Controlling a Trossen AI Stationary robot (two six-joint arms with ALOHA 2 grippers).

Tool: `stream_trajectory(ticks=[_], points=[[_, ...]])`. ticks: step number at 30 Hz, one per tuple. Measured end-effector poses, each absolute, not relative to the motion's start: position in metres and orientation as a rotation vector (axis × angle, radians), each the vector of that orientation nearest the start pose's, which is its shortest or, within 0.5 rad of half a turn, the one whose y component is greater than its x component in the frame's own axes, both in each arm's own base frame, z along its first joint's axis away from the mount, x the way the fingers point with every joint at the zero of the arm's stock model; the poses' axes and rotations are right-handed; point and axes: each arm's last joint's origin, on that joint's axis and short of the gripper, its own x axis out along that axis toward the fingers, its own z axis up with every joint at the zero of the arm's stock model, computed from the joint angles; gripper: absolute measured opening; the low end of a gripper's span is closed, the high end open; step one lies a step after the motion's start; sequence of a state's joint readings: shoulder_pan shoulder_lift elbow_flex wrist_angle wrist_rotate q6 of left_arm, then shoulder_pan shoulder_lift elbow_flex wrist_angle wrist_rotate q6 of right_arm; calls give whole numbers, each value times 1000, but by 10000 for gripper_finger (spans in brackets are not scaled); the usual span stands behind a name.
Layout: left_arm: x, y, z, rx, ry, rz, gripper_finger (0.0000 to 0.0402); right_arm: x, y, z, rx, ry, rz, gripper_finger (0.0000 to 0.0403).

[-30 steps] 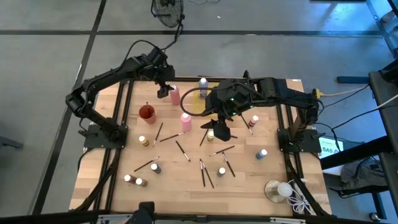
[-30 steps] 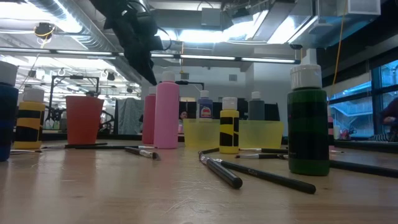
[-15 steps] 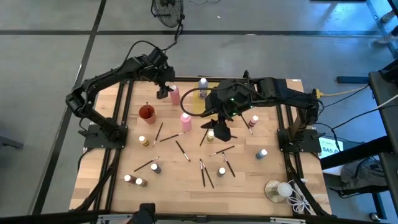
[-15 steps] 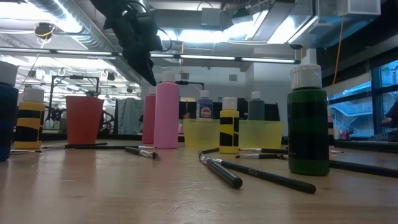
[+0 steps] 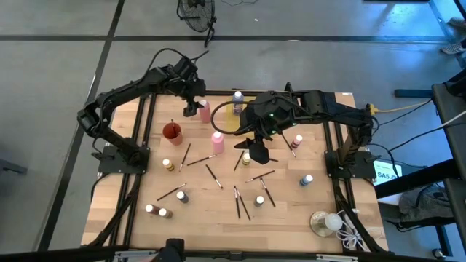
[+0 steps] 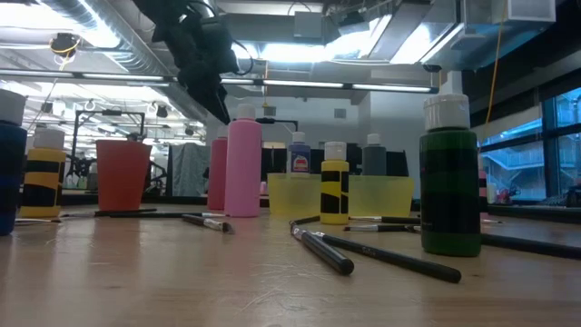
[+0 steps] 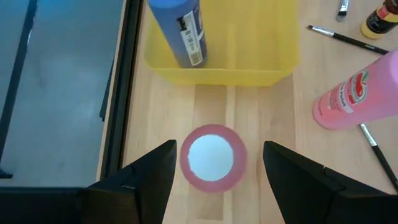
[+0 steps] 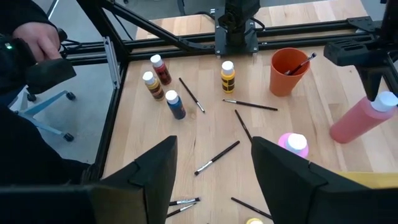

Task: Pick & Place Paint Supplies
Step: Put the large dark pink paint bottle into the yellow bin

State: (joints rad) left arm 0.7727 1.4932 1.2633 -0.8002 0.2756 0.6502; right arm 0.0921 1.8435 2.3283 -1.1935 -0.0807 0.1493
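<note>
overhead, table-level, two wrist views

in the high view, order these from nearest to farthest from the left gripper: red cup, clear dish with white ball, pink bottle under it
Measured from the left gripper, open above the table's far-left part:
1. pink bottle, right beside it, under the fingers.
2. red cup, a little nearer the front, left side.
3. clear dish, front-right corner.

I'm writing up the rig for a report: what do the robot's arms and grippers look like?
Both arms are matte black with jointed tubular links and black cables. The left gripper and right gripper each have two flat, angular black fingers. No markings are readable.
</note>
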Motion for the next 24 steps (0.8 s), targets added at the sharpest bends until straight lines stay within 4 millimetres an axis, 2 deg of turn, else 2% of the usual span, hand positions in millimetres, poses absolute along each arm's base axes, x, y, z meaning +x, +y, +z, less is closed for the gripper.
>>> stream_trajectory(ticks=[12, 24], points=[[234, 213, 260, 12, 1052, 96, 237, 351, 35, 462, 138, 723, 110, 208], [235, 215, 260, 18, 1046, 104, 237, 351, 35, 462, 138, 728, 110, 208]])
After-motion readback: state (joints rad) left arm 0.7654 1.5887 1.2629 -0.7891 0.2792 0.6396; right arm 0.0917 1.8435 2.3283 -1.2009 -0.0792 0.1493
